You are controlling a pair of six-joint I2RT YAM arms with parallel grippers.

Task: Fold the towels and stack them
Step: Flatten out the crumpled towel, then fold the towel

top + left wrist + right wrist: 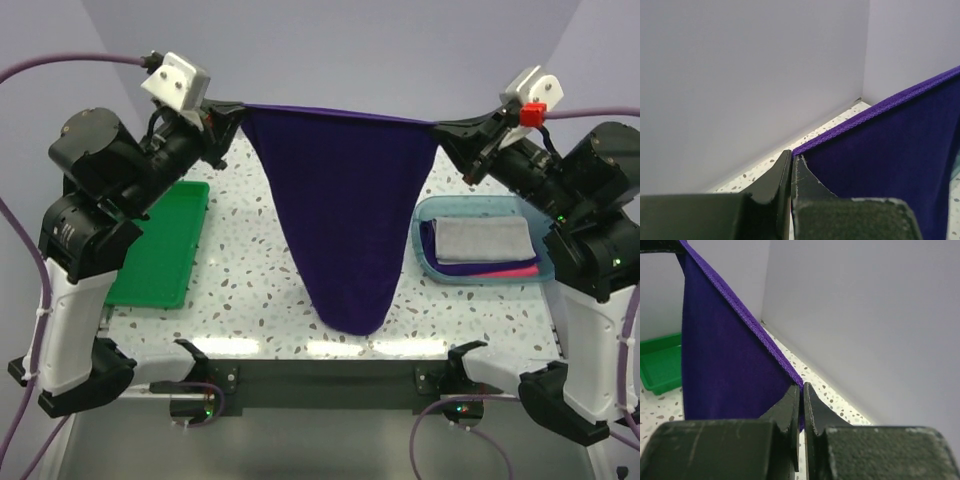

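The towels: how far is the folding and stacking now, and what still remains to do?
Done: a grey towel lies on a folded purple towel and a pink towel in the teal tray. In hand: the left gripper and the right gripper are shut on the top corners of the hanging purple towel, stretched in the air. Left: fold it and add it to the stack.

Soft, bright, diffuse light with no hard shadows. From overhead the dark purple towel (345,220) reads nearly flat, its weave lost. Just below its tip the table (250,290) edge glares white. In the wrist views its hem is crisp, while the left gripper (791,167) and right gripper (801,397) go slightly soft nearest the lens.
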